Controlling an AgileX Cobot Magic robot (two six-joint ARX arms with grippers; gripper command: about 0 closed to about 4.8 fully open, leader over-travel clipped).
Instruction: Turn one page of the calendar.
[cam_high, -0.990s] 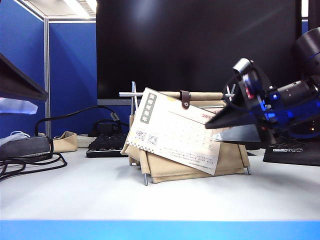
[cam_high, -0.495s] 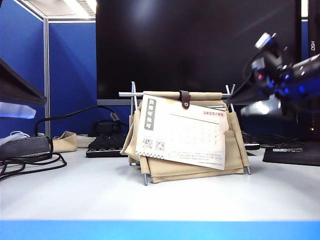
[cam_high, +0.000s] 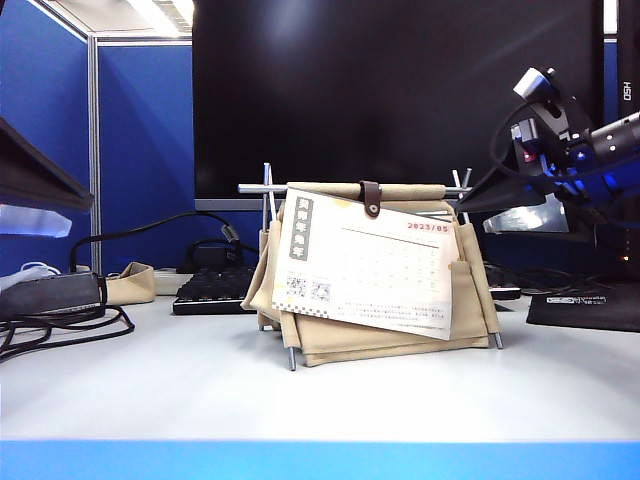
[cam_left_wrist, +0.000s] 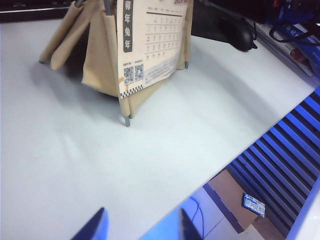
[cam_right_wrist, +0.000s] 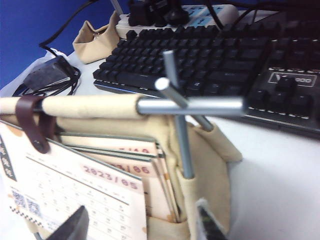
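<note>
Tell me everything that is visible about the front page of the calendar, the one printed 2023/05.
The page is a white rectangular paper sheet with "2023/05" in red at its upper corner, a faint date grid, a dark vertical label strip, two QR codes and a checkered bottom edge. It hangs at the front of the calendar, tilted so that its right side is lower. The brown strap passes over its top edge. Behind it a similar sheet shows, printed "2023/06". Neither gripper touches it.

A large black monitor (cam_high: 400, 90) is seen behind a black keyboard (cam_right_wrist: 210, 55) on the white table (cam_high: 200, 390). Black cables (cam_high: 60, 325) are coiled beside a blue partition (cam_high: 140, 130).
</note>
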